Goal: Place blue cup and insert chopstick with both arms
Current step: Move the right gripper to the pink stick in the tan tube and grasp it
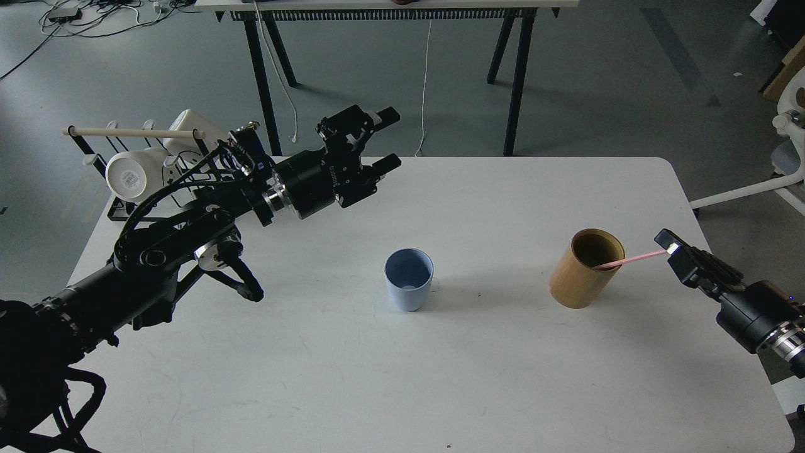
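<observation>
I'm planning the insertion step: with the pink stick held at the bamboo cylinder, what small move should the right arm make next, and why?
Probably lift the thin pale-pink chopstick up and out of the tall tan bamboo cylinder. The right gripper appears shut on its outer end while the other end lies inside the cylinder, and the small light-blue plastic cup stands upright and empty further left.

White table (503, 390) with blue cup (409, 280) and bamboo cylinder (582, 270)

Chopstick (635, 258) lower end hidden inside bamboo cylinder (582, 277).
</observation>
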Controlling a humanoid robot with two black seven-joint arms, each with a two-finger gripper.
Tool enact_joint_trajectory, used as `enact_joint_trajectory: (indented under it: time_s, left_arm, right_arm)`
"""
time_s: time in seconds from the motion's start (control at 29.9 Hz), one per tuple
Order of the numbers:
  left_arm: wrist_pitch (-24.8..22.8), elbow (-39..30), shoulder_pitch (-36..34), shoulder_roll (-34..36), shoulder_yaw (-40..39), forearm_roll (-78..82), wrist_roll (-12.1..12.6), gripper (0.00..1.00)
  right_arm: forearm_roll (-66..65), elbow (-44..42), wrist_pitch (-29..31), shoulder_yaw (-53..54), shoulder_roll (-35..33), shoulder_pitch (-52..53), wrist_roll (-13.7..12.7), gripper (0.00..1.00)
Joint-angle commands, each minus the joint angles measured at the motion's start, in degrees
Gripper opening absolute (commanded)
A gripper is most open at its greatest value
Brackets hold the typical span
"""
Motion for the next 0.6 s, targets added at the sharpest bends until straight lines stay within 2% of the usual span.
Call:
enact_joint_trajectory:
  time_s: [0.0, 0.37, 0.57]
  left_arm:
    - [0.0, 0.0, 0.3, -0.1, 0.0, 0.0, 0.0, 0.93]
    - [0.0, 0.0, 1.1, -0.1, -0.1, 0.0, 0.0, 0.94]
    - [0.0, 0.1, 1.1, -0.1, -0.1, 0.0, 0.0, 0.94]
  right_arm:
    - [0.0, 0.0, 0.0, 0.1, 0.0, 0.1, 0.0, 0.00]
    - [1.5, 0.4, 0.0, 0.0, -0.8, 3.7, 0.0, 0.00]
    - [1.6, 3.3, 0.0, 0.5, -4.1, 3.8, 0.0, 0.00]
